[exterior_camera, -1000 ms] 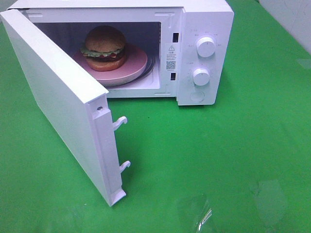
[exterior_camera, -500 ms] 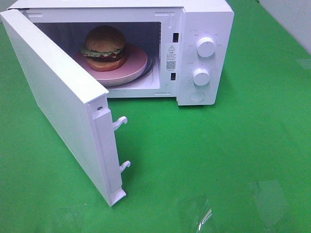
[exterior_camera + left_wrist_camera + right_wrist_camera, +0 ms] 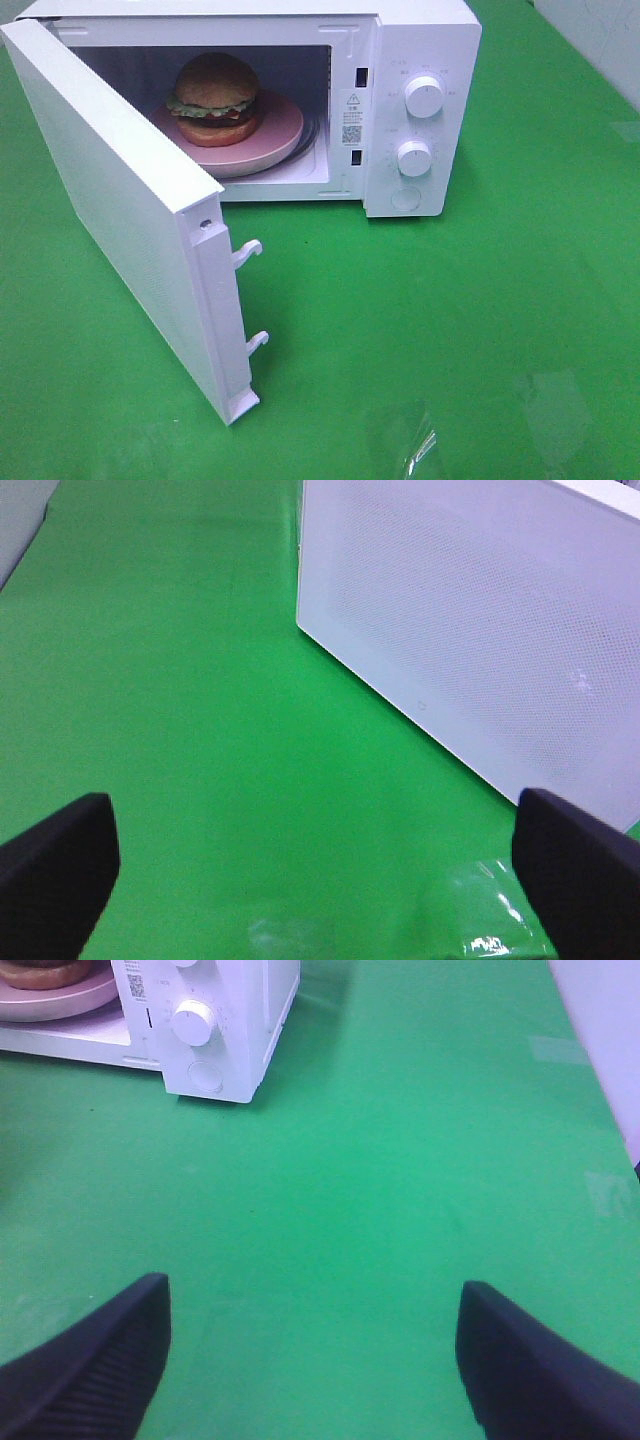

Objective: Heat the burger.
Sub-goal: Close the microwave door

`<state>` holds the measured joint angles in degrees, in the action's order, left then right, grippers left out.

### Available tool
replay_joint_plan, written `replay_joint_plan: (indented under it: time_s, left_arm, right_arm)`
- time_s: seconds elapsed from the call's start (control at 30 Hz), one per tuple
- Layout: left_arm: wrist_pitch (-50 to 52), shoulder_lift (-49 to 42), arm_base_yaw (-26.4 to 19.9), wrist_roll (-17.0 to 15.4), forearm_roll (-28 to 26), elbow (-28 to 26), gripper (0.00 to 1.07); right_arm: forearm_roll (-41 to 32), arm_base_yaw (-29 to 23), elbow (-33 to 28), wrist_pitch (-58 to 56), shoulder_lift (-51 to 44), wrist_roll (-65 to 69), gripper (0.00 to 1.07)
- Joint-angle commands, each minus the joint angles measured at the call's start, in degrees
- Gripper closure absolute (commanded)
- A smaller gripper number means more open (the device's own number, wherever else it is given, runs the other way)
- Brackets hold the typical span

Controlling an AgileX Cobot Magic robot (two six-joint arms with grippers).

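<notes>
My left gripper (image 3: 320, 870) is wide open and right gripper (image 3: 315, 1360) is partly open, and both hold nothing. The burger (image 3: 215, 97) sits on the pink plate (image 3: 285, 135) inside the microwave (image 3: 420, 40). Its door (image 3: 110, 200) stands wide open, right in front of my left gripper. If I push the door too hard, the microwave could slide on the green cloth (image 3: 450, 330).

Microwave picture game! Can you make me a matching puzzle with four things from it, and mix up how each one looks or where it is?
Things:
1. burger
2. plate
3. microwave door
4. upper knob

Clues:
A. swung wide open
B. pink
C. white and round
D. sitting on the plate

Pairs: 1-D, 2-B, 3-A, 4-C
</notes>
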<state>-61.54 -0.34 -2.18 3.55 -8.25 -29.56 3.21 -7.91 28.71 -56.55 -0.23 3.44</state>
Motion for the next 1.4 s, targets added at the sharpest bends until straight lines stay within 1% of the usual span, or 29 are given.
replay_joint_plan:
  time_s: [0.03, 1.4]
  left_arm:
    - [0.2, -0.7, -0.2, -0.2, -0.3, 0.0, 0.06]
    - [0.2, -0.6, -0.2, -0.2, -0.3, 0.0, 0.06]
  right_arm:
    - [-0.2, 0.5, -0.6, 1.7, -1.5, -0.7, 0.31]
    - [-0.1, 0.5, -0.6, 1.7, -1.5, -0.6, 0.31]
